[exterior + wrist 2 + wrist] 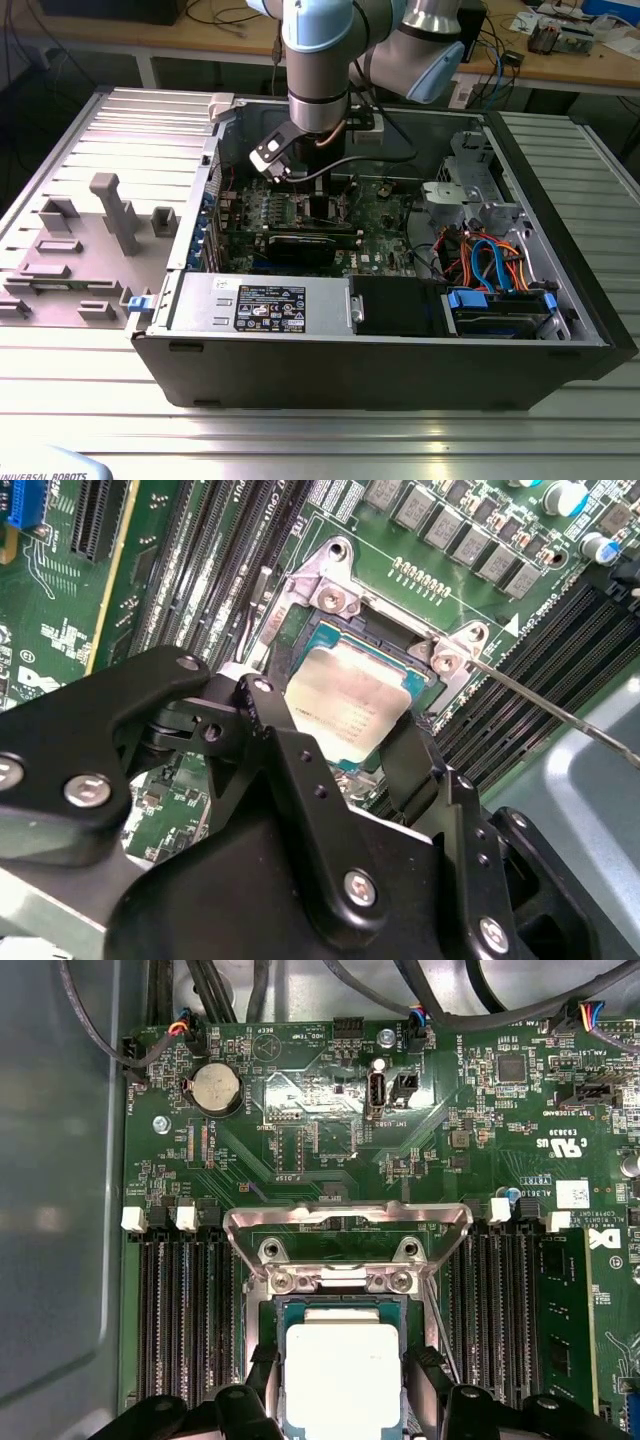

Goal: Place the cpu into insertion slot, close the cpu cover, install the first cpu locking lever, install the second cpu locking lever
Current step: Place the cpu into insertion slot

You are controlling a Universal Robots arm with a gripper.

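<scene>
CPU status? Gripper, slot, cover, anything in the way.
Gripper right at the cpu, grip unclear. It looks seated in the insertion slot. The cpu cover hinged open. One locking lever unlatched, beside the slot.

A ribbed metal table [300, 440] is carrying everything in the exterior view; an open computer case [350, 372] is lying on its side at the table's centre, open face turned up; at nine o'clock of the case, just beside it, a grey fixture plate [95, 275] is resting flat on the ribs, with upright grey blocks [112, 212] standing on it; at twelve o'clock, beyond the table, a wooden bench [230, 45] is bearing loose cables [215, 15].
</scene>
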